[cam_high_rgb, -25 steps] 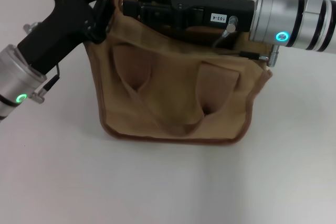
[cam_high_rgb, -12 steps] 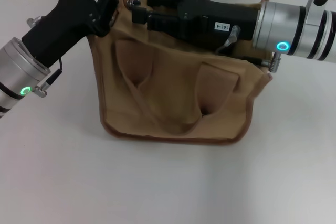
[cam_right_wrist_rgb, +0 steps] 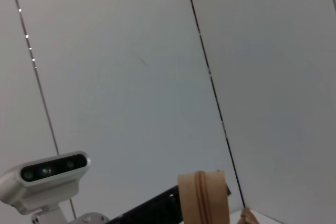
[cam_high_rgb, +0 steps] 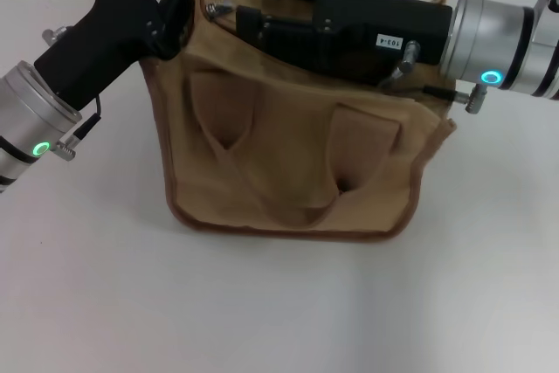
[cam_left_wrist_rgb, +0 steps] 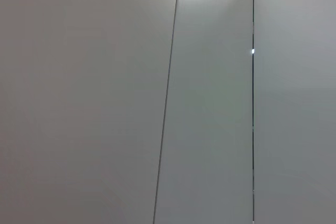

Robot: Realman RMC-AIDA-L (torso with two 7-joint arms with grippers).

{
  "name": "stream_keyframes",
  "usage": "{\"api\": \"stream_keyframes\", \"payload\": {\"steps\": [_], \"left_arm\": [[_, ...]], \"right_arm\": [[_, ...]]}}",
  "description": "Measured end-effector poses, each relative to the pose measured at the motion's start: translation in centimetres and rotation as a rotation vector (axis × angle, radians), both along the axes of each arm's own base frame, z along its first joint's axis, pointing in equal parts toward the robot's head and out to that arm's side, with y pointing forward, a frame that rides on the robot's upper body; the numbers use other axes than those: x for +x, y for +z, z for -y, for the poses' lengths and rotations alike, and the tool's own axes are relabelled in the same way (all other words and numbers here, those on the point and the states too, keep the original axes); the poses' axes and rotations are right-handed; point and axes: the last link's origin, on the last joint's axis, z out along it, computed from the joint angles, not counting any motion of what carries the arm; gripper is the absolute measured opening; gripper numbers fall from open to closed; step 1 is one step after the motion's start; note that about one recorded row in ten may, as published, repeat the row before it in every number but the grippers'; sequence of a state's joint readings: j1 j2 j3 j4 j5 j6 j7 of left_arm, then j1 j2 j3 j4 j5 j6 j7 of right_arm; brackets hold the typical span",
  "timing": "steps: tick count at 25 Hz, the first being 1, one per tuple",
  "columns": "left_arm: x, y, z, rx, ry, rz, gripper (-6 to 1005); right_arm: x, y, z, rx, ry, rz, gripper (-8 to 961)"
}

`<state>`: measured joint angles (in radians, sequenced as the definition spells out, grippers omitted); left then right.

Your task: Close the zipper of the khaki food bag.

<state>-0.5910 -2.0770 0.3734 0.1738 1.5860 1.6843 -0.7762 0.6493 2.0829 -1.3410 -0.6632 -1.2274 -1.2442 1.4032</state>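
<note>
The khaki food bag (cam_high_rgb: 293,159) stands on a plain white surface (cam_high_rgb: 279,303), its one looped strap handle drooping down its near side. The left end effector (cam_high_rgb: 179,2) is clamped on the bag's raised top corner at the left, while the right end effector (cam_high_rgb: 249,19) lies across the top; whether that one grips anything I cannot tell. Behind is a pale grey panelled wall (cam_left_wrist_rgb: 105,98) with thin dark seams.

The boxy tan canvas bag (cam_high_rgb: 288,163) is showing a matt, woven cloth face with darker brown piping. Both arms' matt black plastic grippers (cam_high_rgb: 166,6) (cam_high_rgb: 253,19) are giving way to brushed silver metal cuffs. The smooth white bench (cam_high_rgb: 262,303) is looking faintly satiny.
</note>
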Motion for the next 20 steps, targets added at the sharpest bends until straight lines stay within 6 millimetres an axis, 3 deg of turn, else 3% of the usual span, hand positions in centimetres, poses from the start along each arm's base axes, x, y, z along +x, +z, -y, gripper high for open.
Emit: {"api": "stream_keyframes", "payload": {"steps": [5,8,10,15,20], "left_arm": [[0.0,0.0,-0.1,0.000,0.002,-0.003,22],[0.0,0.0,-0.1,0.001,0.003,-0.002,22],[0.0,0.0,-0.1,0.002,0.002,-0.003,22],[0.1,-0.1,-0.2,-0.001,0.001,-0.001,22],[0.2,-0.2,-0.1,-0.006,-0.001,0.000,22]], "right_arm": [[-0.3,1.6,0.2,0.055,0.037,-0.017,738],[-0.6,2.8,0.3,0.108,0.084,0.015,634],[-1.1,3.5,0.5,0.127,0.138,0.099,564],[-2.5,4.9,1.0,0.128,0.263,0.458,529],[-3.1,5.2,1.0,0.164,0.317,0.511,495]]}}
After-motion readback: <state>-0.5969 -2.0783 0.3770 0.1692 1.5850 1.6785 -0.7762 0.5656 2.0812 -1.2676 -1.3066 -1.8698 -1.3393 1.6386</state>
